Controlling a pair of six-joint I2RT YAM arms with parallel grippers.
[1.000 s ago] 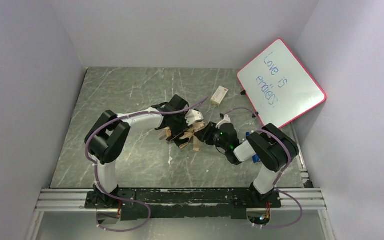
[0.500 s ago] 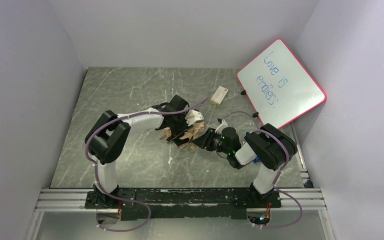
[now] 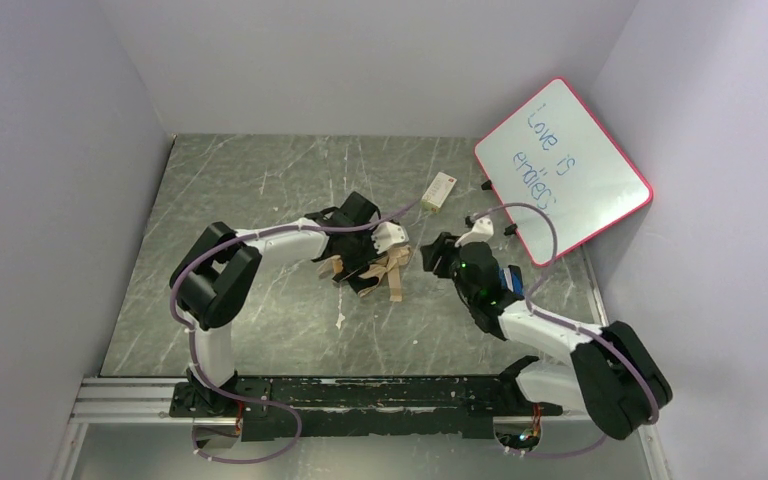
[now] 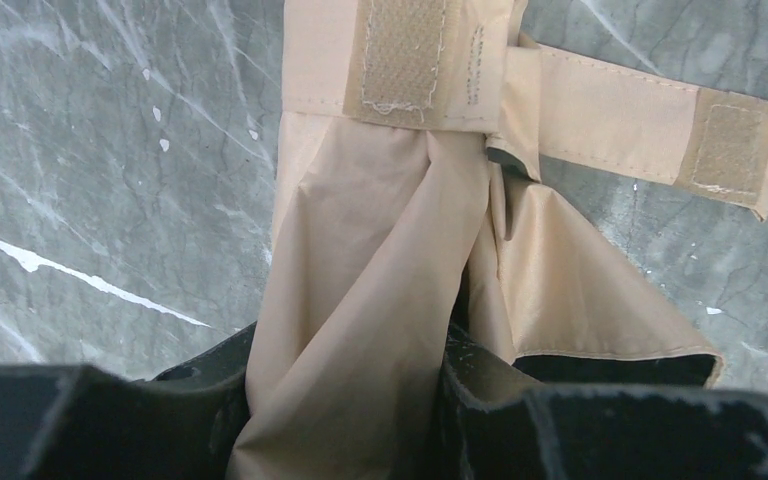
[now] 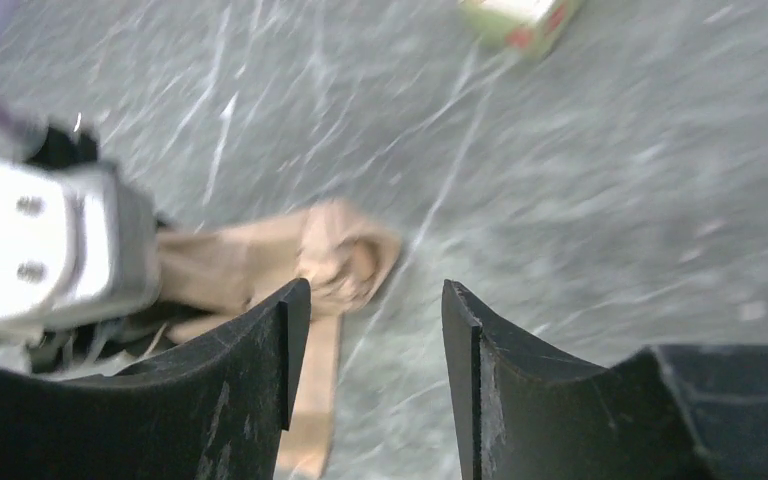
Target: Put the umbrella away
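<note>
The umbrella (image 3: 372, 268) lies folded on the grey marble table, tan fabric with black inside. My left gripper (image 3: 358, 262) is shut on its bunched tan fabric (image 4: 360, 330). In the left wrist view the tan strap (image 4: 650, 125) with velcro patches runs across the top. My right gripper (image 3: 430, 258) hovers just right of the umbrella, open, with nothing between its black fingers (image 5: 260, 360). The right wrist view shows the umbrella's crumpled tan end (image 5: 345, 255) just beyond the left finger, beside the left arm's white wrist (image 5: 50, 245).
A pink-framed whiteboard (image 3: 562, 165) leans at the back right. A small cream box (image 3: 439, 190) lies behind the umbrella; it also shows as the box (image 5: 515, 20) in the right wrist view. A blue object (image 3: 511, 277) sits by the right arm.
My right gripper has let go of the umbrella's right end, opened, and pulled back to the right and up. The right arm has swung outward. The left gripper keeps its hold.
</note>
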